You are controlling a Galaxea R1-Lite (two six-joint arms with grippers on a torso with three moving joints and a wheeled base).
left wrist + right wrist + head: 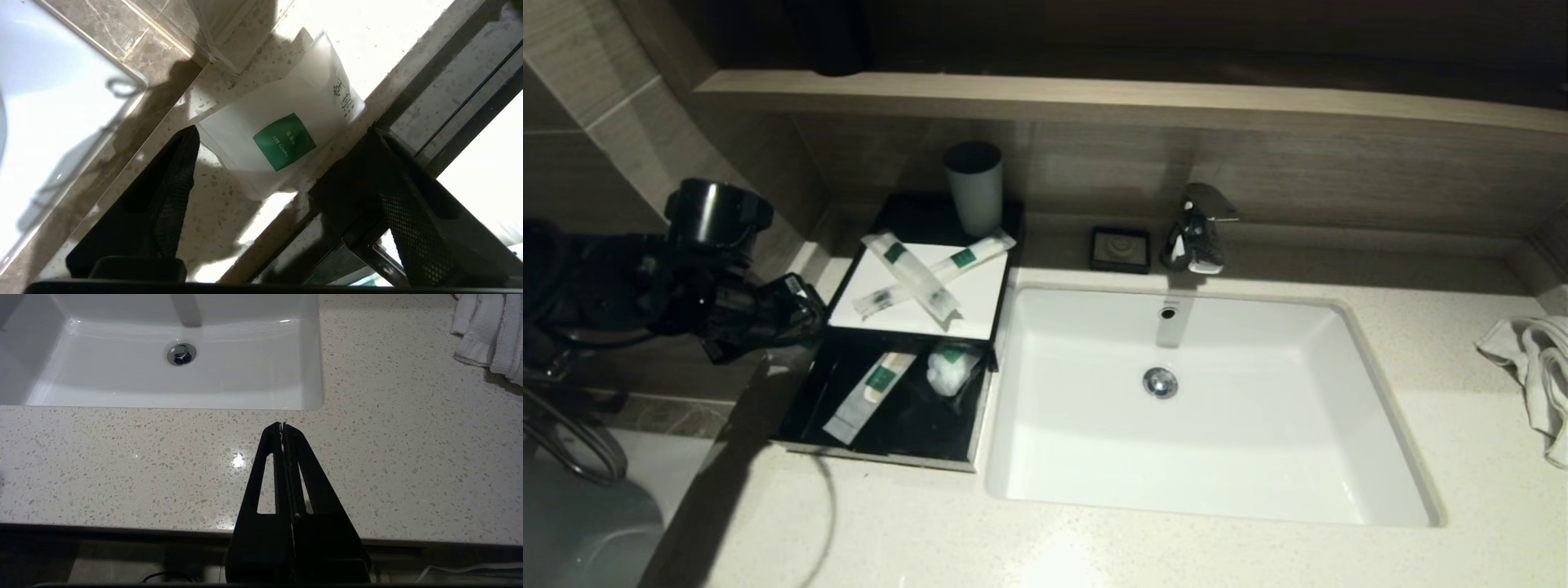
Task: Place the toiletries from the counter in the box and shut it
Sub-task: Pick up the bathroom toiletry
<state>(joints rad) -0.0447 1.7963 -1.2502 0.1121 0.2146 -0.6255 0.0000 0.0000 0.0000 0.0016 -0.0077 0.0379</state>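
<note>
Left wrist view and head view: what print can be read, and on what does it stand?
"VANITY KIT": white letters, seen upside down, on the green square of the pouch lying on the counter.
Green characters along that pouch's edge: not legible.
Green labels on the packets on the box: too small to read.

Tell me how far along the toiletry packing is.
Done: one long packet and a short pouch lie in the open drawer. In hand: the left tool, open, straddles a pouch on the counter. Left: two crossed packets atop the box, then closing.
</note>
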